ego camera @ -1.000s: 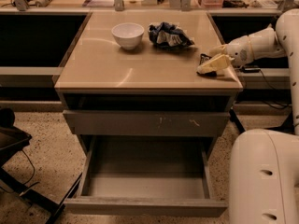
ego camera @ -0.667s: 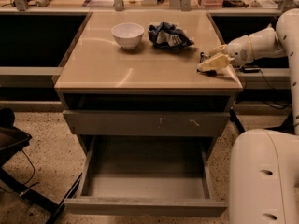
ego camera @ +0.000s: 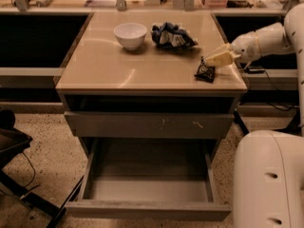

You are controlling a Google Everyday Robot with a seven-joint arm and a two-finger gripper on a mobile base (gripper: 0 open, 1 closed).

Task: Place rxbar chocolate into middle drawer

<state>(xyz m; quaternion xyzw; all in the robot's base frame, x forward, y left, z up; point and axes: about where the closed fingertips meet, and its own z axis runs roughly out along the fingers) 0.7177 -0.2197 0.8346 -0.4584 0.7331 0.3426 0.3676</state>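
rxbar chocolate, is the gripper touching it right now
Touching. The camera view shows the gripper at the right front corner of the tabletop, its jaws meeting the top edge of the rxbar chocolate with no gap.

The rxbar (ego camera: 205,73) is a small black wrapper with faint pale print. It is tilted near the countertop's right front corner, just under the tip of the gripper (ego camera: 210,61), which reaches in from the right. The middle drawer (ego camera: 148,210), grey with a plain front, stands pulled far out, showing its shallow rectangular tray.
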